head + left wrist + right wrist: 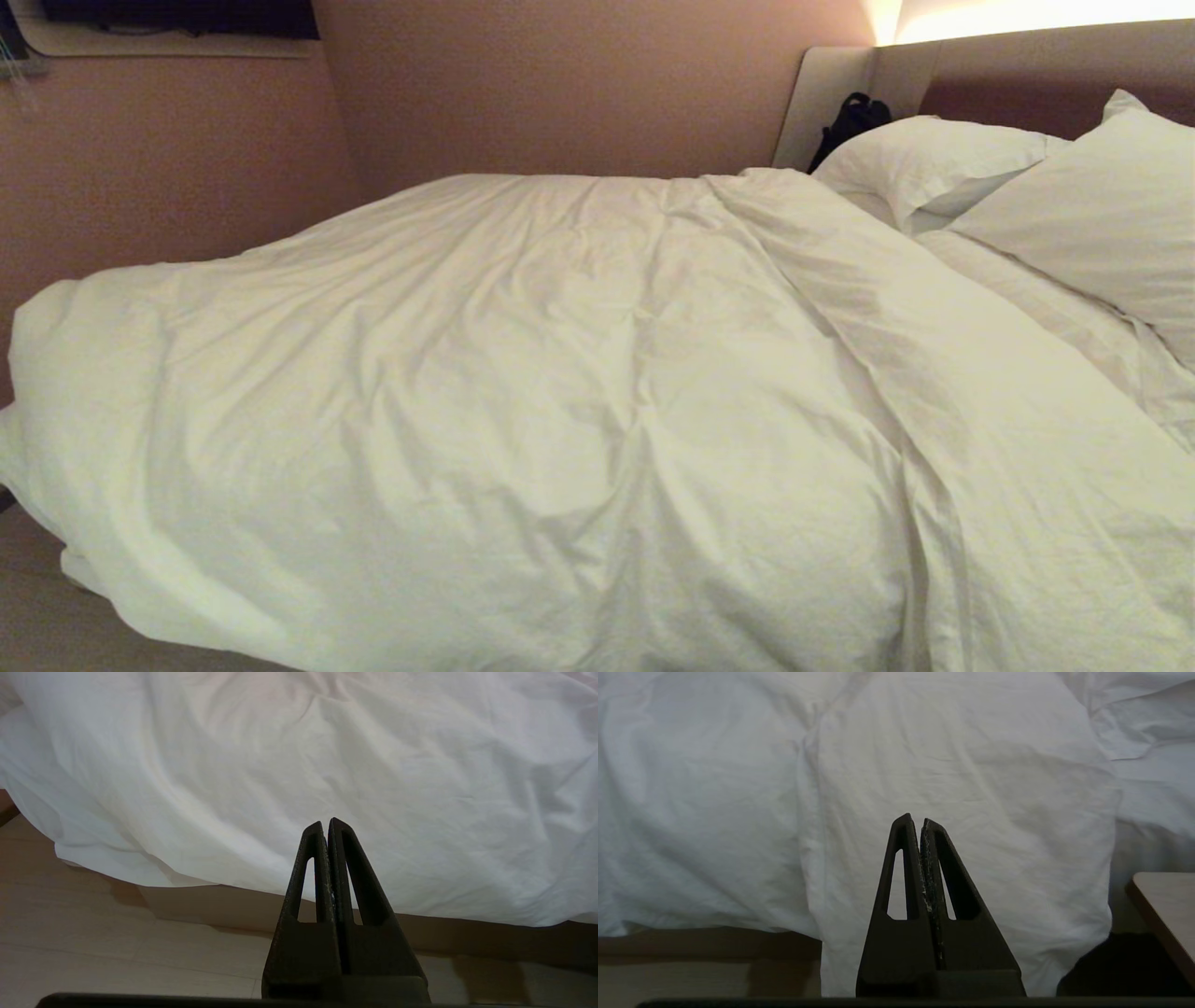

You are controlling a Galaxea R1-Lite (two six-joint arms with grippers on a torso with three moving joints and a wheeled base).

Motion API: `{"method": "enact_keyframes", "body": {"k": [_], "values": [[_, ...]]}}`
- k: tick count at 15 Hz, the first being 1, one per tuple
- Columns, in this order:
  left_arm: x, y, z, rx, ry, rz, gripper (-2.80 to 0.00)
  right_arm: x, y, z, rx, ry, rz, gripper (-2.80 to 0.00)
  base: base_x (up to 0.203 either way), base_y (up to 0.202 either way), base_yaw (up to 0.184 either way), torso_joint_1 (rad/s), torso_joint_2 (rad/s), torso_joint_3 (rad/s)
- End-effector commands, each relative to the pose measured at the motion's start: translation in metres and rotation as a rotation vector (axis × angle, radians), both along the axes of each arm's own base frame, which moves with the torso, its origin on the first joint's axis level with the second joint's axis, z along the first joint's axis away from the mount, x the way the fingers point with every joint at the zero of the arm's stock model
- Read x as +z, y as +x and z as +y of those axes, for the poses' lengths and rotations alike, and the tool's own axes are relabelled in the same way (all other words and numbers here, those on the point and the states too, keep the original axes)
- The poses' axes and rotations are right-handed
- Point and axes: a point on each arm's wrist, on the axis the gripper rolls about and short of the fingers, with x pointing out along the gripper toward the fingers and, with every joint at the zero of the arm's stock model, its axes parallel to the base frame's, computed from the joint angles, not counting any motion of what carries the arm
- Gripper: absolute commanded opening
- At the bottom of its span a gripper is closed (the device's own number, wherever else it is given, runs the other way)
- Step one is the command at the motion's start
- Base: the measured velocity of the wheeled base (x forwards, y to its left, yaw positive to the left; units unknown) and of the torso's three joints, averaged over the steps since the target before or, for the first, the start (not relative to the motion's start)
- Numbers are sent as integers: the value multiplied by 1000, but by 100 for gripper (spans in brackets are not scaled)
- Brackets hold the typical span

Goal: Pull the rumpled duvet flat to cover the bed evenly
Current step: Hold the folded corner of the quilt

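The puffy white duvet lies spread over the bed, creased, with a long fold running from the pillows toward the near side. Its near edge hangs over the bed's side, as the wrist views show. Of the bed I see the grey-beige base under the hanging duvet and the padded headboard. My left gripper is shut and holds nothing, off the duvet's hanging edge. Facing the duvet where it drapes lowest, my right gripper is also shut and empty. Neither arm shows in the head view.
Two white pillows lean at the headboard, with a black object behind them. A wall runs along the bed's far side. Pale wood floor lies below the bed. A wooden tabletop corner stands by the right gripper.
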Motion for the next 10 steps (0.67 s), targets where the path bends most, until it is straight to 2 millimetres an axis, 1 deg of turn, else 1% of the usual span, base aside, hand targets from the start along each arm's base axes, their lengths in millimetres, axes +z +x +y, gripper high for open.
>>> {"method": "enact_keyframes", "body": {"k": [1, 2, 4, 10], "values": [[0, 0, 0, 2, 0, 0, -280, -2, 1, 0, 15, 1, 0, -280, 0, 0, 0, 0, 0, 0], [0, 0, 0, 1, 0, 1, -280, -2, 1, 1, 25, 3, 3, -280, 0, 0, 0, 0, 0, 0], [0, 0, 0, 1, 0, 1, -280, -11, 4, 1, 42, 4, 29, -280, 0, 0, 0, 0, 0, 0], [0, 0, 0, 2, 0, 1, -280, -11, 4, 1, 44, 26, 23, -280, 0, 0, 0, 0, 0, 0]]}}
